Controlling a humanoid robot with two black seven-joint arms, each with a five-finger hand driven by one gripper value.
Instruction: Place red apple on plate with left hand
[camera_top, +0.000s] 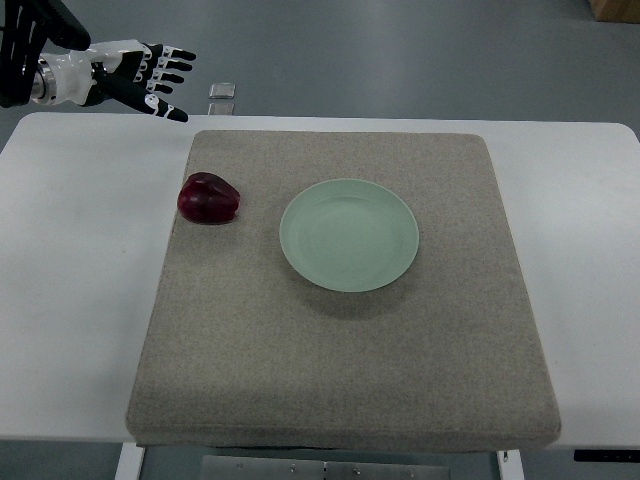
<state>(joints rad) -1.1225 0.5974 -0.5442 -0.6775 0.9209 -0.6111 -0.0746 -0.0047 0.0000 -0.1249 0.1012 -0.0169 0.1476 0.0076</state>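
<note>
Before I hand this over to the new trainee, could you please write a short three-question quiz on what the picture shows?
1. True or false: the red apple already lies on the plate.
2. Which describes the left hand? A) closed around the apple B) open, holding nothing, at the far left corner of the table C) flat on the plate
3. Fill in: both apple and plate rest on the grey ____.

Key
1. False: it sits on the mat's left edge, apart from the empty plate.
2. B
3. mat
</note>
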